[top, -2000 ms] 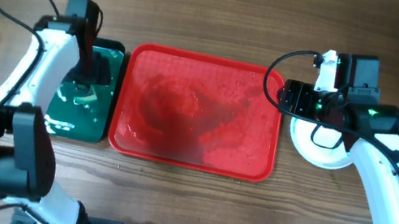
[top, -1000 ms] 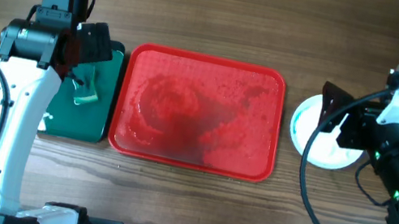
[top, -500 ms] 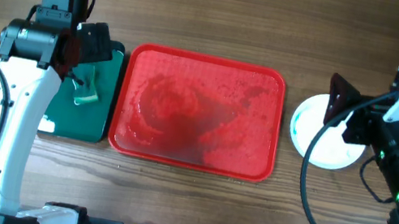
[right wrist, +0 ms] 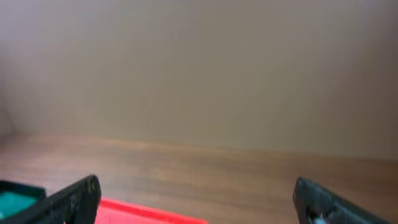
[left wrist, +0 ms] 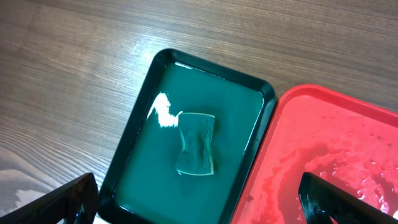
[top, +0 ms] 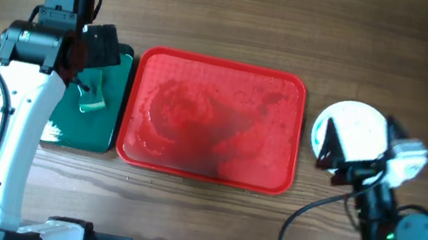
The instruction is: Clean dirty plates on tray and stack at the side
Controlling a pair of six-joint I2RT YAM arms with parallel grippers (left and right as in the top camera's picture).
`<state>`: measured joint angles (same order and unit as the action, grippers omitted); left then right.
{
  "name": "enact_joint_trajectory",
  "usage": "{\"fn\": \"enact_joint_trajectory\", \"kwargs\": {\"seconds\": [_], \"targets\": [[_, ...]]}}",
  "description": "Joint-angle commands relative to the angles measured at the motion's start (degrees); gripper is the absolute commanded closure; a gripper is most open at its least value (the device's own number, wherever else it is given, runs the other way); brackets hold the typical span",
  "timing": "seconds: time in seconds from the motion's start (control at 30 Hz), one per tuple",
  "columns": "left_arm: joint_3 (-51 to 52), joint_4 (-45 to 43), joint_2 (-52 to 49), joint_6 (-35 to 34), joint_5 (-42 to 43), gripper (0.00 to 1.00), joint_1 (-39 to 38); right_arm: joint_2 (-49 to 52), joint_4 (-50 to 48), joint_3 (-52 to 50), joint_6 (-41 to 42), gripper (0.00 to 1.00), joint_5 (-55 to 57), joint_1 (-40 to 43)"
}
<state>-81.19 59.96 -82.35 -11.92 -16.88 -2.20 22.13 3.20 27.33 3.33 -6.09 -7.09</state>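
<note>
The red tray (top: 212,120) lies in the middle of the table, wet and with no plates on it. The white plates (top: 355,132) sit stacked on the wood to its right; I cannot tell how many. My left gripper (top: 96,48) hangs open and empty above the dark green tray (top: 97,130). In the left wrist view its fingers (left wrist: 199,205) are spread wide over the green tray (left wrist: 249,102) and the red tray's corner (left wrist: 336,149). My right gripper (top: 332,150) is open and empty high above the plates. The right wrist view (right wrist: 196,199) shows the red tray's rim (right wrist: 149,216) and a corner of the green tray.
A green sponge (top: 92,100) lies in the green tray's liquid and also shows in the left wrist view (left wrist: 196,144). The right arm is folded at the front right of the table (top: 397,236). Cables loop by both arms.
The right arm has moved a little to the right over the plates, and still hides part of the stack. The left arm lifted off the green tray earlier and has held still since.
</note>
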Motion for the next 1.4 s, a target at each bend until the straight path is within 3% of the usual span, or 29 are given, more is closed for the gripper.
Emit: {"fn": "enact_joint_trajectory", "kwargs": {"seconds": [0.0, 0.1, 0.23, 0.4, 1.37], "targets": [[-0.4, -0.1, -0.1, -0.9, -0.5, 0.0, -0.2, -9.0, -8.8, -15.6, -0.3, 0.0, -4.4, -0.1], [-0.4, -0.1, -0.1, -0.9, -0.5, 0.0, -0.2, -13.8, -13.6, -22.6, -0.3, 0.0, -4.3, 0.0], [-0.4, -0.1, -0.1, -0.9, -0.5, 0.0, -0.2, -18.6, -13.0, -27.1, -0.3, 0.0, -4.3, 0.0], [-0.4, -0.1, -0.1, -0.9, -0.5, 0.0, -0.2, -22.0, -4.0, -27.0, -0.3, 0.0, -4.3, 0.0], [-0.4, 1.8, 2.5, -0.3, -1.2, 0.0, -0.3, -21.3, -4.0, -27.0, -0.2, 0.0, -4.3, 0.0]]}}
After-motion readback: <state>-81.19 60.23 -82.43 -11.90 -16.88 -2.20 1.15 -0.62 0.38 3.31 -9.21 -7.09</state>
